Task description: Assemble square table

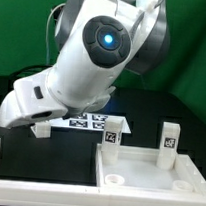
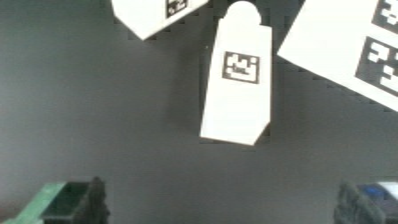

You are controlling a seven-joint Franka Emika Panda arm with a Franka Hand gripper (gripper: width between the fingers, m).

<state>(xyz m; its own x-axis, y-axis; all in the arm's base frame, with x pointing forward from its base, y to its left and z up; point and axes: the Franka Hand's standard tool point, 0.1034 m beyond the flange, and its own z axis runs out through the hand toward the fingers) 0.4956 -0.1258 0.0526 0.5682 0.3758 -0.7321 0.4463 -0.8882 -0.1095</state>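
The arm [image 1: 90,50] hides part of the marker board [image 1: 88,121] and the far side of the desk [image 1: 46,162]. The square slab [image 1: 145,177], at the desk's near edge, lies within the frame. In the wrist view a tagged white piece [image 2: 146,18] and a tagged sheet [image 2: 347,55] run off the picture. The gripper [image 2: 221,200] shows only two blurred, cropped fingertips [image 2: 71,198].

Both views coarsely pixelated, wrist view softly blurred, white leg [image 2: 238,90] washed out, black tabletop [image 2: 107,120] dim, shadows barely seen
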